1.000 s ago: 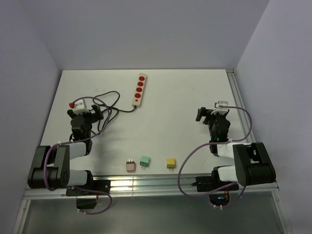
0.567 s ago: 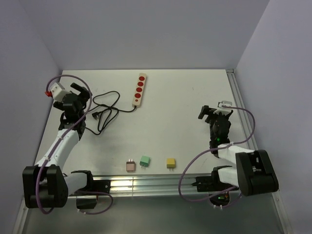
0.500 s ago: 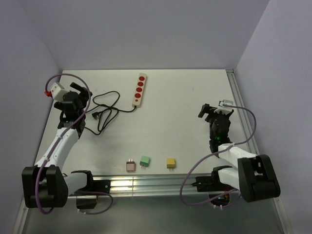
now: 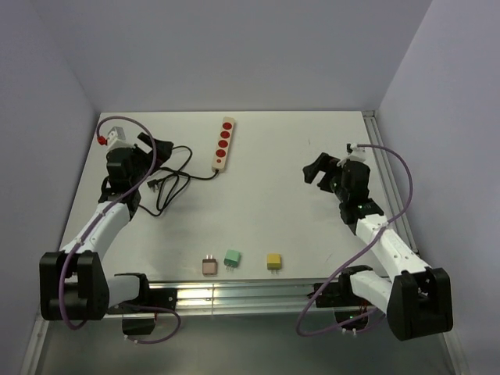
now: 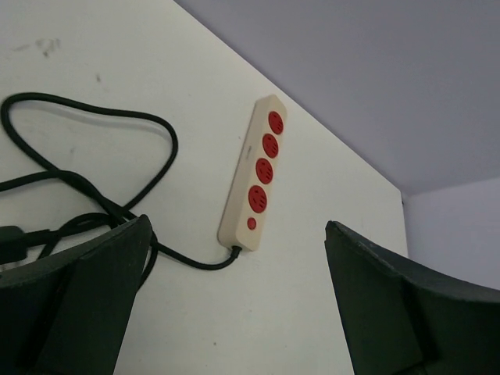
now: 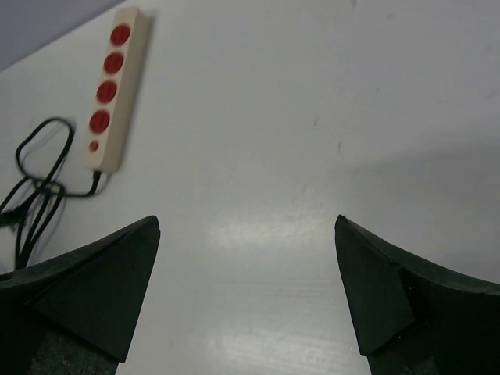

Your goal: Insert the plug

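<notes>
Pink plug (image 4: 209, 266), green plug (image 4: 232, 257) and yellow plug (image 4: 273, 261) lie in a row at the worktop's (image 4: 273, 187) near edge, untouched. Left end effector (image 4: 156, 152) and right end effector (image 4: 319, 173) both gape wide, empty. Lower 1 over a plug and pinch its flat sides, prongs probably facing you. All the views resolve the strip's (image 5: 255, 182) 4 sockets. Only the top view shows the plugs.

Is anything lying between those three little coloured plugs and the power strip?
Nothing visible. Only bare table lies between the pink plug, green plug, yellow plug and the power strip; its black cord loops off to the left.
</notes>
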Controlling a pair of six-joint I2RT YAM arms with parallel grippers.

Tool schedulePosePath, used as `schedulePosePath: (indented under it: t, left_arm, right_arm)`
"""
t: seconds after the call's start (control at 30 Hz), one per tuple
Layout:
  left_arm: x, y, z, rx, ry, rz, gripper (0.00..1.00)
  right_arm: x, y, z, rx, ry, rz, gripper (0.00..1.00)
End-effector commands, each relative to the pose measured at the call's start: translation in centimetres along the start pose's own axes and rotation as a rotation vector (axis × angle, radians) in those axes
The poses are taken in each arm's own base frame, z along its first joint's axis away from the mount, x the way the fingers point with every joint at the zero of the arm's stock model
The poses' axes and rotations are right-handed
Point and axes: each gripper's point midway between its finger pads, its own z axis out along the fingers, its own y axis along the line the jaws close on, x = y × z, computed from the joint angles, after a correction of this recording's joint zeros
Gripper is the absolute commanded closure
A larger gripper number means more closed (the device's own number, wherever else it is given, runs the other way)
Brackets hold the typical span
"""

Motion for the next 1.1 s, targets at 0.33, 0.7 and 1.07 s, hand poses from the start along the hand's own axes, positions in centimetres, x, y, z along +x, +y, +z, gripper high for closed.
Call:
schedulePosePath:
  t: [0.33,0.7,1.07]
  left_arm:
    - [3.5,-6.7,-2.2,0.126,0.011,0.135,0.00]
    - [6.0,-8.2,-5.3,0.193,0.017,0.166,0.01]
    - [8.1,-7.9,-7.0,0.248,0.084,0.124,0.11]
  right_arm:
    - [12.7,7.2,-9.8,-0.089,0.497,-0.106,0.00]
    - [20.8,8.6,-14.8,0.004,0.709,-0.249,0.14]
    - [25.5,7.7,-15.6,0.085,0.765,-0.331,0.18]
